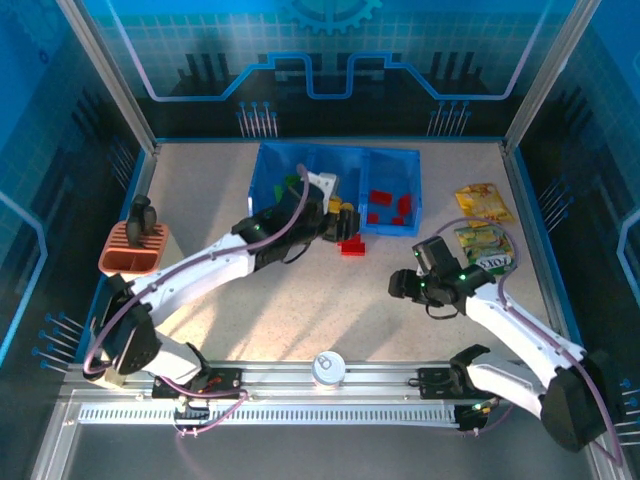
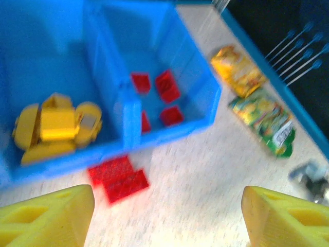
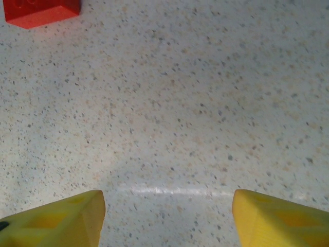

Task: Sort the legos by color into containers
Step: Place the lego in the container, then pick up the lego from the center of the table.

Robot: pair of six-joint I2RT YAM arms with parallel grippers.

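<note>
The blue tray (image 1: 345, 156) of containers stands at the back centre. Red legos (image 1: 388, 205) lie in its right compartment and green ones (image 1: 291, 184) in the left. In the left wrist view, yellow legos (image 2: 56, 128) fill the middle compartment and red legos (image 2: 165, 86) lie in the right one. Two red bricks (image 2: 119, 178) lie on the table just outside the tray's front wall (image 2: 200, 110). My left gripper (image 2: 167, 221) hangs open and empty near them. My right gripper (image 3: 167, 218) is open over bare table, a red lego (image 3: 41, 11) ahead to its left.
A salmon ridged holder (image 1: 135, 248) with black handles sits at the left edge. Two snack packets (image 1: 483, 200) (image 1: 482, 243) lie right of the tray, near the right arm. A white round object (image 1: 328, 366) rests at the near rail between the bases.
</note>
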